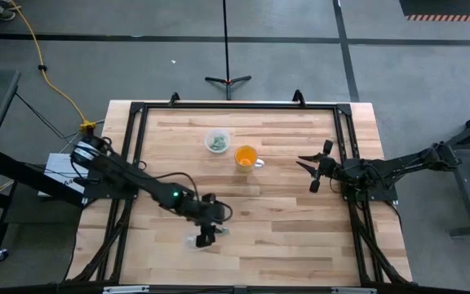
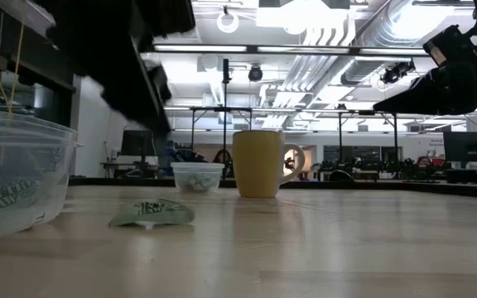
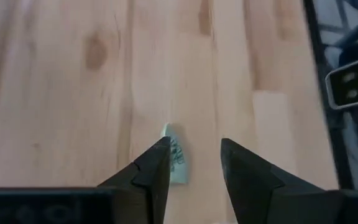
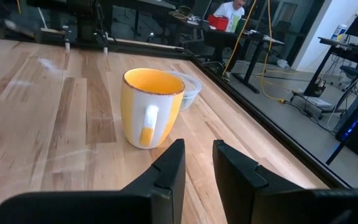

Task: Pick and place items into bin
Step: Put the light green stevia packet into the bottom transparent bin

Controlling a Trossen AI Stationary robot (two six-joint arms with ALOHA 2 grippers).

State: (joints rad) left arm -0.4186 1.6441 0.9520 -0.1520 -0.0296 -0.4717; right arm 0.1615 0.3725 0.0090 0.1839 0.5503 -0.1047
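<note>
One tiny pale green-grey piece [image 3: 178, 160] lies flat on the wood, also visible in the low view [image 2: 151, 213]. My left gripper [image 3: 194, 146] is open and hovers over it near the table's near middle [image 1: 206, 235]. The piece sits just inside one finger, partly hidden by it. More such pieces lie in a small clear bowl [image 1: 216, 140] toward the far side. My right gripper [image 1: 311, 173] is mostly shut and waits by the table's right edge, pointing at the orange cup [image 4: 151, 106].
The orange cup [image 1: 246, 155] stands right of the small bowl [image 2: 197, 176]. A larger clear tub [image 2: 15, 174] stands close to the near edge, beside my left gripper [image 1: 196, 240]. A black frame rims the table [image 1: 345, 131]. A person sits in the room beyond [image 4: 232, 9].
</note>
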